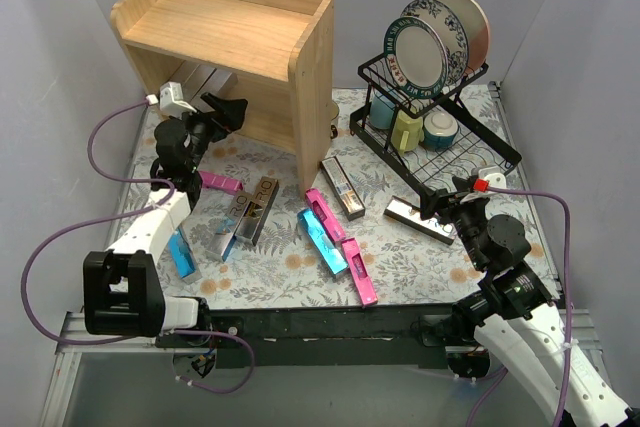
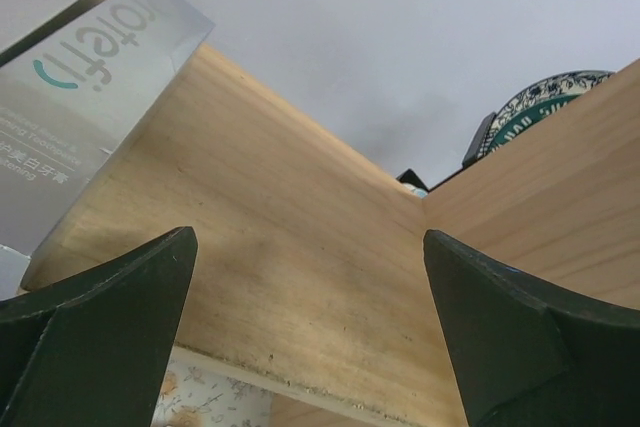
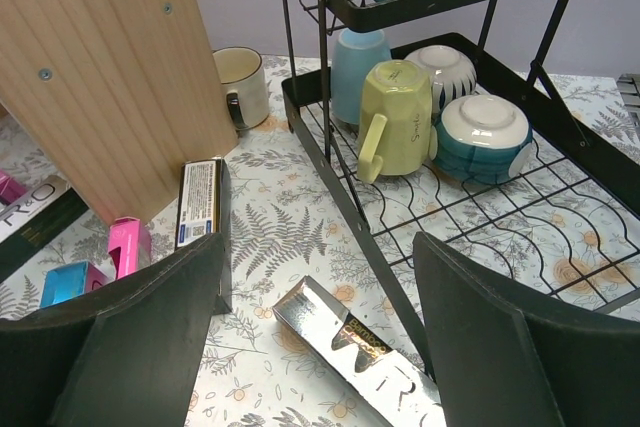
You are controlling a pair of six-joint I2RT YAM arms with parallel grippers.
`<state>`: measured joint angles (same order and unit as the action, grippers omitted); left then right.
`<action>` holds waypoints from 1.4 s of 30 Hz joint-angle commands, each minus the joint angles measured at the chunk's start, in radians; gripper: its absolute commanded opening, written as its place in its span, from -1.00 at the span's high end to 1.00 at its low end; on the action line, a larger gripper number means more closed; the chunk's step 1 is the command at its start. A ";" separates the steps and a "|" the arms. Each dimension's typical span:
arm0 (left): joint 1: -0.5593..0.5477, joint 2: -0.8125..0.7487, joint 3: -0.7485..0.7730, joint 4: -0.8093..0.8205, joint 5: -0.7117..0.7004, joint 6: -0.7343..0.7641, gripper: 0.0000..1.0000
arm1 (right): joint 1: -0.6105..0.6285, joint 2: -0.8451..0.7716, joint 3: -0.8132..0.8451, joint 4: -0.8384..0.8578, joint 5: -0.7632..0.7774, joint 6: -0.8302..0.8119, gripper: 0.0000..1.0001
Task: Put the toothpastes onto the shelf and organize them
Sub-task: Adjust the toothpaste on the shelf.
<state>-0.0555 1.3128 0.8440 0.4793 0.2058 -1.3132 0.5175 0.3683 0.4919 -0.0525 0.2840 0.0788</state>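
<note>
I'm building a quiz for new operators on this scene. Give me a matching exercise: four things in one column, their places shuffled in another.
Things:
1. yellow-green mug
2. cream mug
3. patterned plates
4. silver carton

Places:
A. standing on edge in the wire rack, top tier
B. lying flat on the tablecloth, in front of the rack
C. on the tablecloth beside the wooden shelf, by its side panel
D. inside the rack's lower tier, next to the bowls

Pairs: 1-D, 2-C, 3-A, 4-B
</note>
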 commanded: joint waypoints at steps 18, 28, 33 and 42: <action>-0.004 0.108 0.061 0.096 -0.175 -0.115 -0.96 | 0.004 -0.025 0.008 0.028 0.032 -0.011 -0.68; -0.012 0.048 0.040 0.096 -0.175 -0.138 -0.96 | 0.003 -0.014 0.016 0.019 0.030 -0.014 -0.68; -0.014 -0.058 0.017 0.046 -0.151 -0.124 -0.96 | 0.003 -0.012 0.022 0.020 0.015 -0.014 -0.68; -0.014 -0.326 -0.010 -0.204 -0.194 -0.029 -0.96 | 0.003 0.021 0.060 -0.009 -0.032 -0.010 -0.68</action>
<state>-0.0658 1.0843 0.8490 0.4362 0.0414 -1.4277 0.5175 0.3756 0.4953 -0.0620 0.2771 0.0746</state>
